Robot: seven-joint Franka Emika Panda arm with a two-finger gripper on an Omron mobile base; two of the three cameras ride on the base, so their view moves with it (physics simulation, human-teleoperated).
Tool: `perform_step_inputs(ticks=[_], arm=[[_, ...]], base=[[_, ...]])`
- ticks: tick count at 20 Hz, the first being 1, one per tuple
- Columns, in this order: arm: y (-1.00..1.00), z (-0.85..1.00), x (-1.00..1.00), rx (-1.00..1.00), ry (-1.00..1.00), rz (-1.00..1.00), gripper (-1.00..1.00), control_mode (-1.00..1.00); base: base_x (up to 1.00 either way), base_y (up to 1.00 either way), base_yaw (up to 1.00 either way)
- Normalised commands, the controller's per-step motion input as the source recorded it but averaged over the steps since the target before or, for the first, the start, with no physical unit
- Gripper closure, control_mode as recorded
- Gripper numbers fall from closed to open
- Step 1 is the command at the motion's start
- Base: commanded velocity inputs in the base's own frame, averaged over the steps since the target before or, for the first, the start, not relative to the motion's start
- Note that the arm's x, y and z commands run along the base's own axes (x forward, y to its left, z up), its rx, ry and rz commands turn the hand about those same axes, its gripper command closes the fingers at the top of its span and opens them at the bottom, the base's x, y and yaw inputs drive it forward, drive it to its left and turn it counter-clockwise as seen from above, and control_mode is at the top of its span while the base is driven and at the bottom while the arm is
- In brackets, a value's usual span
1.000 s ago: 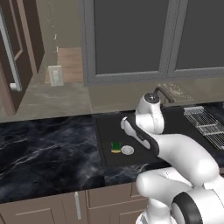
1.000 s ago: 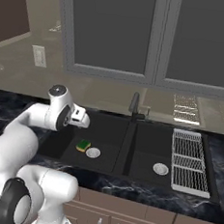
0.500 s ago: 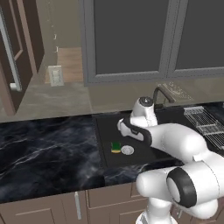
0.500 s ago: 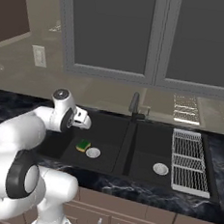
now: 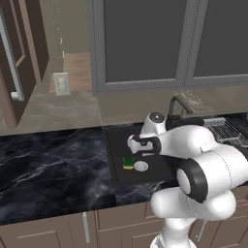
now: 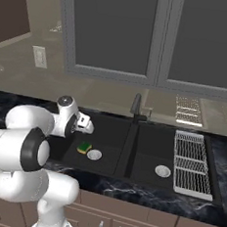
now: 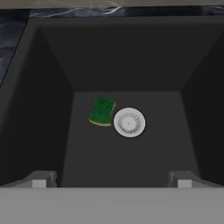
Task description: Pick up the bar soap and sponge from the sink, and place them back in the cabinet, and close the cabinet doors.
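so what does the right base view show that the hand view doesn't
Right base view alone: the second basin of the matte black double sink with its own round silver drain, the dark faucet, the wire rack, the grey-framed dark window panes, the black marble counter and the robot's white arm.

Hand view alone: the two finger tips of the open claw, wide apart above the basin.

Both: the green-and-yellow rectangular sponge lying on the basin floor beside the nearer drain.
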Motion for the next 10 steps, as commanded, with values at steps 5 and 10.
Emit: perform_step_inputs(ticks=[5,10], arm=[[0.05,-0.36,0.23,0.0,0.0,0.0,-1.0,-1.0],[0.06,-0.32,0.24,0.0,0.0,0.0,-1.0,-1.0]], base=[[0.0,0.0,0.0],[0.0,0.0,0.0]])
